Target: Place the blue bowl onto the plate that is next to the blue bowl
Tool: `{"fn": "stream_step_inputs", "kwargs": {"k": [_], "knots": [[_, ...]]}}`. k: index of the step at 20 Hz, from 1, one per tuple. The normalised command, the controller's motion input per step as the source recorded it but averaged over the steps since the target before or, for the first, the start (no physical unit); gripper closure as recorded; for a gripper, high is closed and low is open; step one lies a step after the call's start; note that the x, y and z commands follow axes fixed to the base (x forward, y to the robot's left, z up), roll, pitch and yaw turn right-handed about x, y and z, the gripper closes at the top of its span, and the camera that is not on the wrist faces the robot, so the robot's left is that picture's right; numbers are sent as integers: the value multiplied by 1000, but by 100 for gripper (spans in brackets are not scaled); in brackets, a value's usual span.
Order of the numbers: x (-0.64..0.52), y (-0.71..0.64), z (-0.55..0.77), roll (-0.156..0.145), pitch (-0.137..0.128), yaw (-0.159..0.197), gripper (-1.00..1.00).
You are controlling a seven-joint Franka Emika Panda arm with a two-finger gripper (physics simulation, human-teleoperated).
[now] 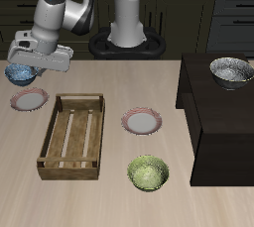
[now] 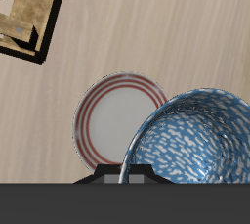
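Note:
The blue bowl [image 1: 19,73], light blue with a mottled inside, hangs in my gripper [image 1: 24,64] near the table's back edge. It fills much of the wrist view [image 2: 195,140], lifted close to the camera. One finger [image 2: 123,172] sits on its rim, and the jaws are shut on that rim. The plate [image 1: 29,99] with the pink-red rim lies on the table just in front of the bowl, beside the crate. In the wrist view the plate [image 2: 109,120] lies below the bowl and is partly covered by it.
A wooden crate [image 1: 71,137] stands mid-table and its corner shows in the wrist view [image 2: 24,13]. A look-alike plate [image 1: 142,122] and a yellow-green bowl [image 1: 148,172] lie beside the crate. A grey patterned bowl [image 1: 230,70] sits on a dark cabinet [image 1: 223,122].

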Motion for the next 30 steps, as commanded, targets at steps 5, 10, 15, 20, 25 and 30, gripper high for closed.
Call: {"fn": "stream_step_inputs", "kwargs": {"k": [5,10,15,20,25,30], "knots": [[97,66,-203,7,24,-9,100],[38,95,-269,13,39,2,100],[53,90,-230,14,31,7,100],[34,-73,-265,-25,37,16,100],[-55,-166,-287,-44,48,13,100],[26,22,-255,-19,50,24,-100]]}}
